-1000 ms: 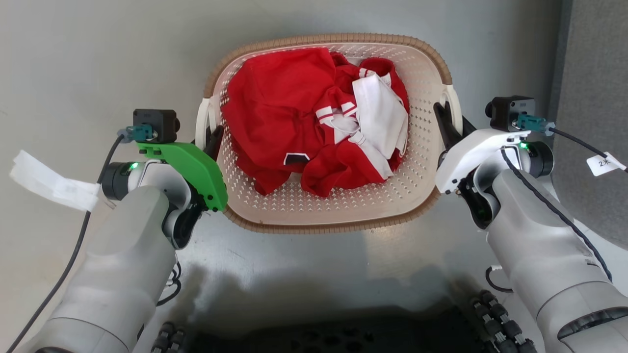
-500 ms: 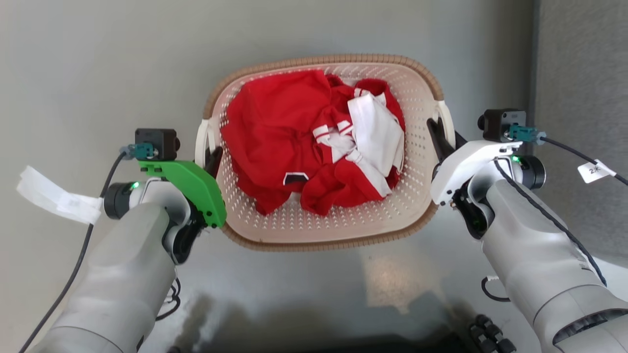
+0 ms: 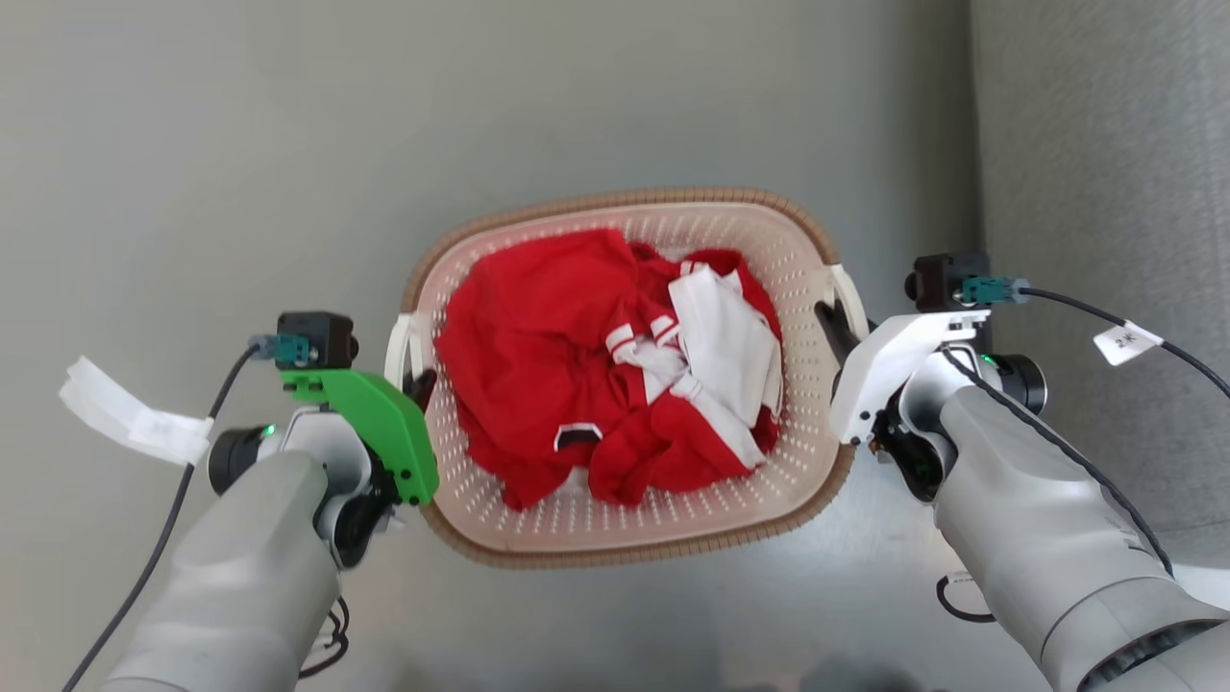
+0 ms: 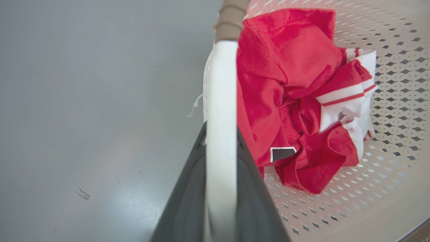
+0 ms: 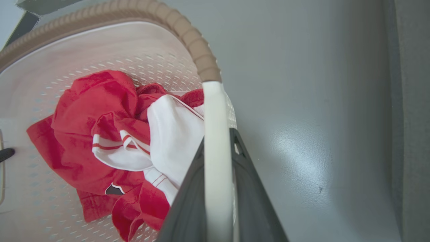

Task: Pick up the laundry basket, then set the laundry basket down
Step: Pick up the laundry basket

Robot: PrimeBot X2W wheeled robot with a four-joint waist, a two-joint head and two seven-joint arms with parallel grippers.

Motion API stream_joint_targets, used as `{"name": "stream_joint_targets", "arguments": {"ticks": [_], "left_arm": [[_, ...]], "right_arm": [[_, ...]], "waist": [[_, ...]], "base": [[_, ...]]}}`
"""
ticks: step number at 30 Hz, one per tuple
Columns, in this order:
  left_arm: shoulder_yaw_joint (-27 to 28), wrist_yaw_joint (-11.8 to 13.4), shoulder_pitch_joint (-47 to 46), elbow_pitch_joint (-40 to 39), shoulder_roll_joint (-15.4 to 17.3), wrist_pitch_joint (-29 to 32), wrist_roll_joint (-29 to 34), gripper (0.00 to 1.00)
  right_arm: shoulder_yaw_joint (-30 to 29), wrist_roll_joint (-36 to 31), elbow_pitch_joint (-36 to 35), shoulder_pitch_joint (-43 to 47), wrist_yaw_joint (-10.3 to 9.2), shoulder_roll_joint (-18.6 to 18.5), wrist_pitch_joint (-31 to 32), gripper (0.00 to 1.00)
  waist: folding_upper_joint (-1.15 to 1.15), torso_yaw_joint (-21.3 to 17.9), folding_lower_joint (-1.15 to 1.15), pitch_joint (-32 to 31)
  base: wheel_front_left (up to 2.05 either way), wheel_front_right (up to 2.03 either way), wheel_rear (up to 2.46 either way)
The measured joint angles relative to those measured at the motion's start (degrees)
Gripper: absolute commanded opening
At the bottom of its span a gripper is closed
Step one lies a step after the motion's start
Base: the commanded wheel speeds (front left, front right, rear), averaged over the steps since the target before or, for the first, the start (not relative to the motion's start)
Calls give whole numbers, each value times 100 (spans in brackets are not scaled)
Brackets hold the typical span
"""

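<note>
The laundry basket (image 3: 615, 199) is cream-white and perforated with a brown woven-look rim, and holds crumpled red and white clothes (image 3: 577, 375). It lies between my two arms in the head view. My left gripper (image 3: 420, 384) is shut on the basket's white left handle (image 3: 399, 346). In the left wrist view that handle (image 4: 220, 101) runs between the dark fingers (image 4: 188, 195). My right gripper (image 3: 834, 322) is shut on the right handle (image 3: 850, 288), and the right wrist view has this handle (image 5: 215, 134) between the fingers (image 5: 252, 195). Whether the basket's base touches the floor cannot be told.
Smooth grey floor (image 3: 240, 144) surrounds the basket. A darker grey textured strip (image 3: 1105, 173) runs along the right side. White tags (image 3: 130, 413) (image 3: 1126, 336) hang on the cables of the left wrist and the right wrist.
The whole head view has shifted: basket and arms sit lower and look slightly smaller, and the dark robot base has left the bottom edge. Both grippers stay on the handles.
</note>
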Motion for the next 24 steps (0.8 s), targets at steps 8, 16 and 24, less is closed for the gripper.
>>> {"name": "stream_joint_targets", "arguments": {"ticks": [8,16,24], "left_arm": [[-192,1,146,27,11,375,-224,0],[-361,3,491,66,16,716,-483,0],[-511,2,866,172,10,1111,-794,0]], "right_arm": [[276,289,12,97,-10,-27,412,0],[548,619,58,372,-16,-44,892,0],[691,845,258,601,-16,-2,1479,0]], "waist": [[0,-5,0,-626],[0,9,0,-1255],[0,26,0,-1885]], "base": [[0,0,0],[0,0,0],[0,0,0]]}}
